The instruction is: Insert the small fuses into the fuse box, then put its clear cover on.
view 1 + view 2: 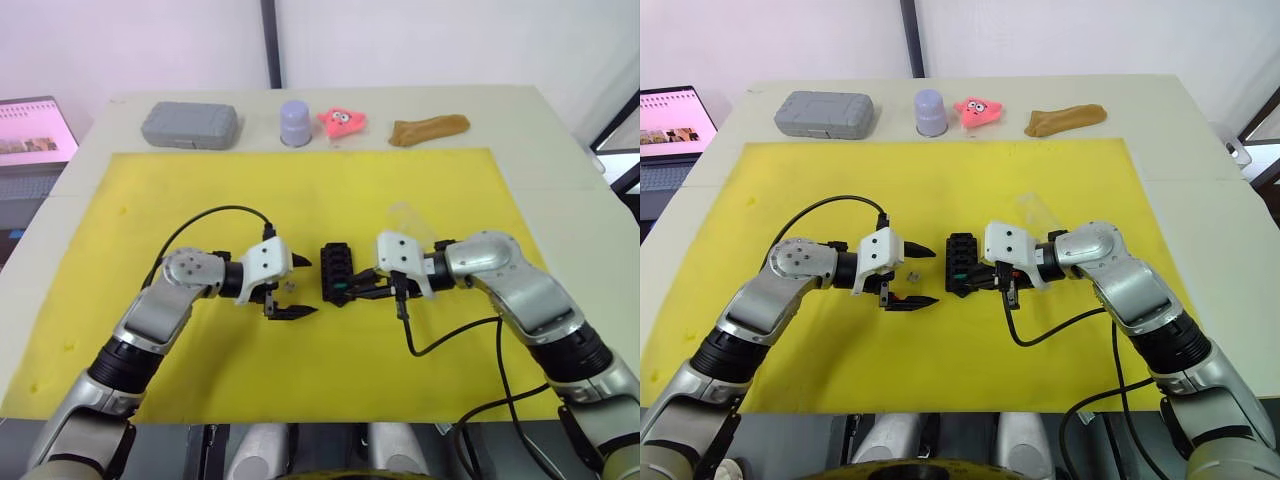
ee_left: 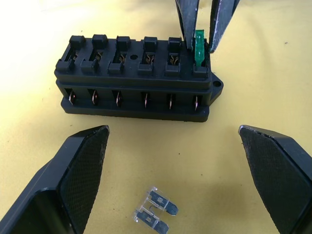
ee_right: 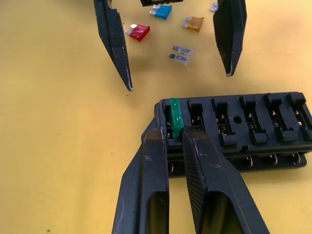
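Note:
The black fuse box (image 1: 336,270) lies mid-mat between both grippers. My right gripper (image 3: 173,132) is shut on a green fuse (image 3: 175,117) that stands upright in the box's end slot nearest me. My left gripper (image 1: 303,287) is wide open just left of the box, with nothing between its fingers. A grey, near-clear fuse (image 2: 155,210) lies on the mat between them. Red (image 3: 139,32), teal (image 3: 163,11) and amber (image 3: 193,23) fuses lie loose further left. The clear cover (image 1: 405,215) shows faintly on the mat behind my right gripper.
A yellow mat (image 1: 450,190) covers the table. Along the back stand a grey case (image 1: 190,124), a lavender cup (image 1: 295,122), a pink toy (image 1: 341,121) and a brown object (image 1: 428,129). A laptop (image 1: 35,130) sits off the left edge. Black cables trail from both wrists.

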Available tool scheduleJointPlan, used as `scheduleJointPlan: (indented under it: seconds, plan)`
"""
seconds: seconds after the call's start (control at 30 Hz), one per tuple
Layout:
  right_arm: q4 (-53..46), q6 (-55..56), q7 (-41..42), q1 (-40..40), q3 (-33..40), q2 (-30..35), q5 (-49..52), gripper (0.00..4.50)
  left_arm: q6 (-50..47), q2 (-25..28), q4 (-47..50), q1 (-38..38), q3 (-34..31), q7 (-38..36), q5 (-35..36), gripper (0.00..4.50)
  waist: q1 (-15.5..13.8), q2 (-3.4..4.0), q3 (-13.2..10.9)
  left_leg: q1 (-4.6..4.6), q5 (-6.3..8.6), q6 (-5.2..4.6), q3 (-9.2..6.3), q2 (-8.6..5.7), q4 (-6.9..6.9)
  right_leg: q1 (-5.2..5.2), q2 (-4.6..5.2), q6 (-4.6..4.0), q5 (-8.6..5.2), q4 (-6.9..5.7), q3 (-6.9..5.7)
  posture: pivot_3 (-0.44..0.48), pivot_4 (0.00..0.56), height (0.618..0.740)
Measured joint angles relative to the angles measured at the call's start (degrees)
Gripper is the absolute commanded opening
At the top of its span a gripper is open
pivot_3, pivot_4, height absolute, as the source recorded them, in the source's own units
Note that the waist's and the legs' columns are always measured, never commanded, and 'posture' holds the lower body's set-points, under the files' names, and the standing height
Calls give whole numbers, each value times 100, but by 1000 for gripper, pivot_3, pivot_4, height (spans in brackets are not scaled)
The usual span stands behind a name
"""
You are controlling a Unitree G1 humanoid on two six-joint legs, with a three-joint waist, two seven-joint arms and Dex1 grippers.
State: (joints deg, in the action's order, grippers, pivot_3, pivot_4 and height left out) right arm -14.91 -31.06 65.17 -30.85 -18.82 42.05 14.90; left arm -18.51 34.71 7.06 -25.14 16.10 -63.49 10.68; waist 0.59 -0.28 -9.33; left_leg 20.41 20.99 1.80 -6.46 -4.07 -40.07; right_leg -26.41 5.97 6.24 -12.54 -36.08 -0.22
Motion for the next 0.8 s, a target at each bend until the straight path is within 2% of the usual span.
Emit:
scheduleJointPlan:
  seconds: [0.27,0.33,0.8]
  plan:
    - [-415,-452,-148,-181,269,-74,340,624,-1,0,32,8,-1,-1,2,4500,-7,0,0,1,0,0,-2,0,0,0,0,0,0,1,0,0,150,740]
    - [-466,-525,-192,-175,288,-124,415,35,-1,-1,32,7,0,-1,2,4500,-4,0,0,1,0,0,-2,0,0,0,1,0,0,0,0,0,150,740]
    - [-493,-603,-528,131,317,-364,538,15,0,-10,30,0,0,-2,2,4500,2,0,0,0,0,0,-1,0,0,0,0,0,0,0,0,0,150,740]
